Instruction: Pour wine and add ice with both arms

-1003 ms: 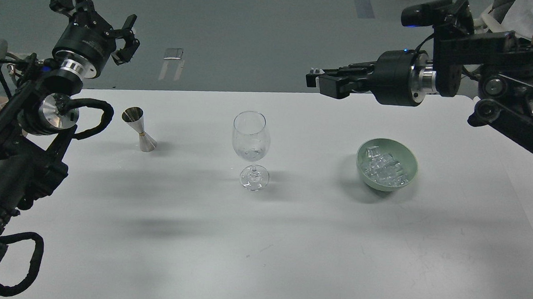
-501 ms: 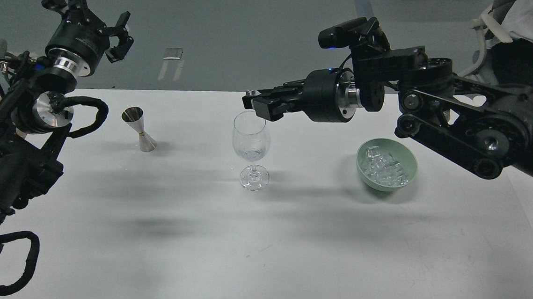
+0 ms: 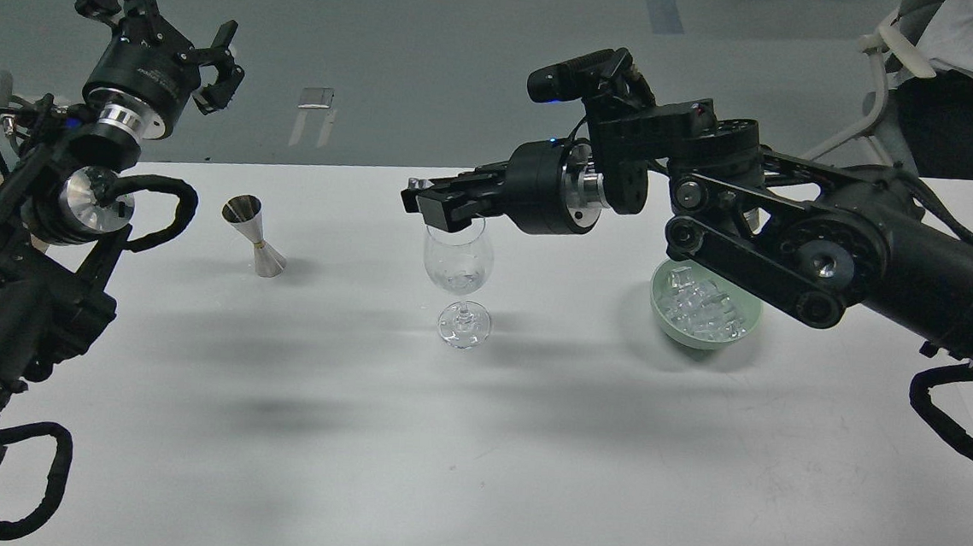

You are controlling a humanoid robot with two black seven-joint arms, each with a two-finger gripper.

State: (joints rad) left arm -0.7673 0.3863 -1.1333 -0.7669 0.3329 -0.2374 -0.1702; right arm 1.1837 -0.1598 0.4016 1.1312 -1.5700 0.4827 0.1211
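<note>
A clear stemmed wine glass (image 3: 458,258) stands mid-table with a few clear pieces of ice in its bowl. My right gripper (image 3: 419,201) is directly over the glass's rim, jaws close together, with a small whitish ice chunk at its tip. More ice (image 3: 697,303) lies in a pale green bowl (image 3: 745,322), partly hidden behind my right arm. My left gripper (image 3: 170,24) is open and empty, raised high beyond the table's far left edge. A steel jigger (image 3: 254,235) stands on the table left of the glass.
The white table (image 3: 474,443) spans the view. A person sits on a chair (image 3: 882,69) at the top right beyond the table. A small metal object (image 3: 314,111) lies on the grey floor behind the table.
My right arm has swung left from beyond the bowl to over the wine glass, carrying the ice chunk. The left gripper has barely moved.
</note>
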